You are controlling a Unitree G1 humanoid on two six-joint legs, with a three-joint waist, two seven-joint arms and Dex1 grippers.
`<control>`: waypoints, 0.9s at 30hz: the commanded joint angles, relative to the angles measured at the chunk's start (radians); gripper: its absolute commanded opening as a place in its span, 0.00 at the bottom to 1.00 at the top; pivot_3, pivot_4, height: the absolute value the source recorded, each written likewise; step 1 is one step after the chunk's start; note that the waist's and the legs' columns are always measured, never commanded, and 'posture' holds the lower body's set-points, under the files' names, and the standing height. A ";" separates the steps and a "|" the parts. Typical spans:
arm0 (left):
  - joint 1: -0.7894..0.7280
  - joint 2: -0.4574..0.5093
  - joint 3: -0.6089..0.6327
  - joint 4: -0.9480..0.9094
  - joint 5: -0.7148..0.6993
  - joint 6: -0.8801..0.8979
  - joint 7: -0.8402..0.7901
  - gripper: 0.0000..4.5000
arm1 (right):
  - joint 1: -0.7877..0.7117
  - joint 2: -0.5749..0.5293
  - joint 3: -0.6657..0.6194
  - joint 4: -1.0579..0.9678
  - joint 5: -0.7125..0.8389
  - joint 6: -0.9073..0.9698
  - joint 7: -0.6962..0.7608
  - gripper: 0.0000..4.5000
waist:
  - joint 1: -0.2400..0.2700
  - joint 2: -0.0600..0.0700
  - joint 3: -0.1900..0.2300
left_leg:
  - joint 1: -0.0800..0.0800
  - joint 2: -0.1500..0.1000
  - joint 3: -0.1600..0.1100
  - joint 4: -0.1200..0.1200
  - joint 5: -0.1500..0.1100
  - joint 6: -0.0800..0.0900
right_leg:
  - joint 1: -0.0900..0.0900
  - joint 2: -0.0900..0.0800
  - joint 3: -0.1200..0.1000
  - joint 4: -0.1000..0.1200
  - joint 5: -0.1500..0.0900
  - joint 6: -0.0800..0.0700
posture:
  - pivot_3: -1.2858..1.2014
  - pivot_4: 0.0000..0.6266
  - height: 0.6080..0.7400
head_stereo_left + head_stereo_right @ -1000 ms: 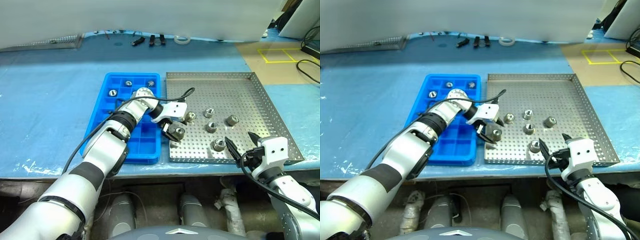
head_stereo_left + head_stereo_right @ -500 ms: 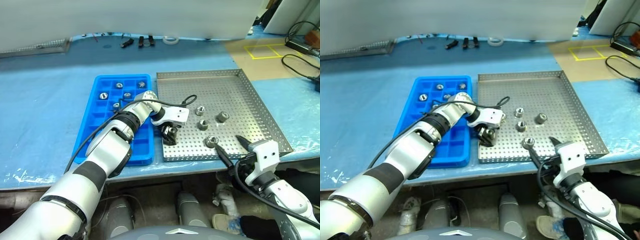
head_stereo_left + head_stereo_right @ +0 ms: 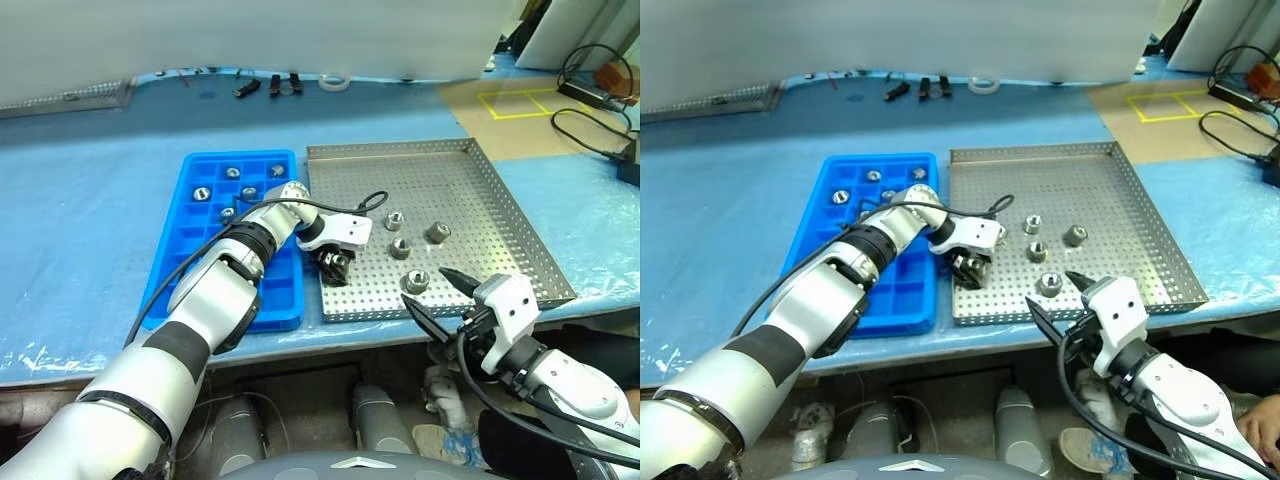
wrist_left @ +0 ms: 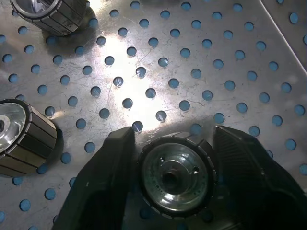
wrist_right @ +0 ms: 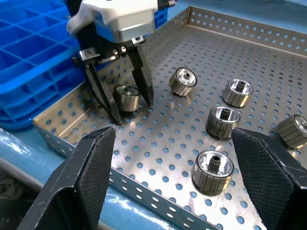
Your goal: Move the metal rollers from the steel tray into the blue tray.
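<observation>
No writing can be read on anything. One roller point(image 4: 176, 178) is pinched between the left gripper's point(image 3: 333, 268) fingers point(image 4: 103, 184), standing on the steel tray point(image 3: 470, 210) near its edge beside the blue tray point(image 3: 175, 272). The right gripper's point(image 5: 189, 184) fingers are spread, held apart from the other metal rollers point(image 5: 212, 171).
</observation>
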 commanded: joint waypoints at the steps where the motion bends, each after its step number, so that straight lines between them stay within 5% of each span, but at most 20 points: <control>1: 0.020 0.030 -0.044 0.031 0.061 0.009 0.027 0.45 | -0.005 -0.006 -0.001 -0.006 -0.012 -0.016 0.000 0.91 | 0.000 0.000 0.000 | 0.000 0.000 0.000 0.000 0.000 0.000 | 0.000 0.000 0.000 0.000 0.000 0.000 | 0.30 0.24 1.00; 12: 0.028 0.008 0.052 -0.039 -0.066 0.035 -0.097 0.42 | -0.013 -0.009 0.018 0.000 -0.001 -0.010 0.028 0.91 | 0.000 0.000 0.000 | -0.001 -0.001 -0.001 0.000 0.000 0.000 | -0.001 0.000 0.000 -0.001 0.000 0.000 | 0.31 0.24 1.00; 16: 0.054 0.018 0.093 -0.153 -0.142 0.076 -0.186 0.42 | -0.050 -0.018 0.008 0.026 -0.002 -0.012 0.043 0.91 | 0.006 0.000 0.000 | -0.007 -0.001 0.000 -0.001 -0.001 0.001 | -0.006 -0.001 0.000 -0.001 0.004 -0.008 | 0.32 0.24 1.00; 27: 0.197 0.154 0.164 -0.612 -0.246 0.301 -0.107 0.42 | -0.243 -0.082 0.033 0.162 0.018 -0.021 0.151 0.91 | 0.061 0.000 0.001 | -0.008 -0.001 0.001 -0.002 -0.003 0.002 | -0.007 -0.001 0.000 -0.002 0.005 -0.008 | 0.40 0.24 1.00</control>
